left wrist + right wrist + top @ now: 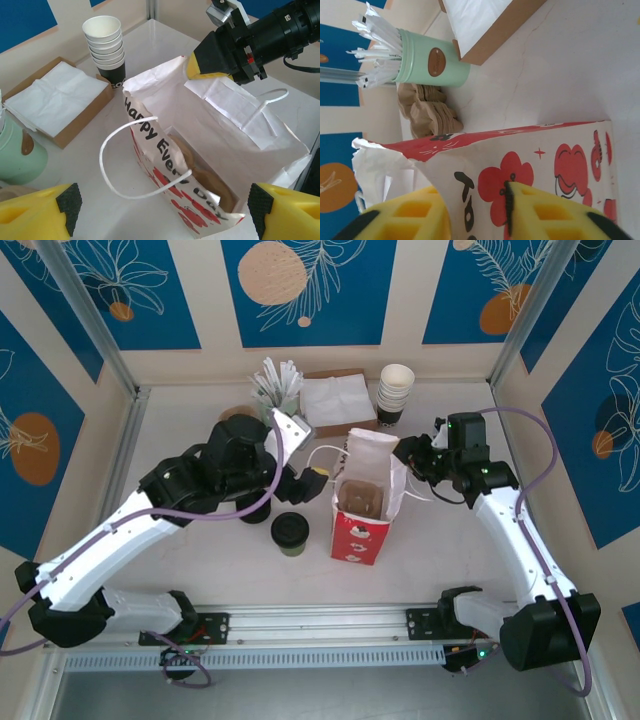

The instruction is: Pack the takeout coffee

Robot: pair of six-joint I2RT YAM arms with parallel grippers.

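One left end effector (165,202): agape, empty | right end effector (476,214): pinching bag (360,532) rim

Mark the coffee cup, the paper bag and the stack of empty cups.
coffee cup (290,529), top view, on its black lid.
paper bag (358,537), top view, on its red front wall.
stack of empty cups (106,46), left wrist view, on its side.

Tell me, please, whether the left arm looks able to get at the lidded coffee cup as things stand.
Probably yes: the cup stands uncovered close to the open, empty left gripper, with nothing between them.
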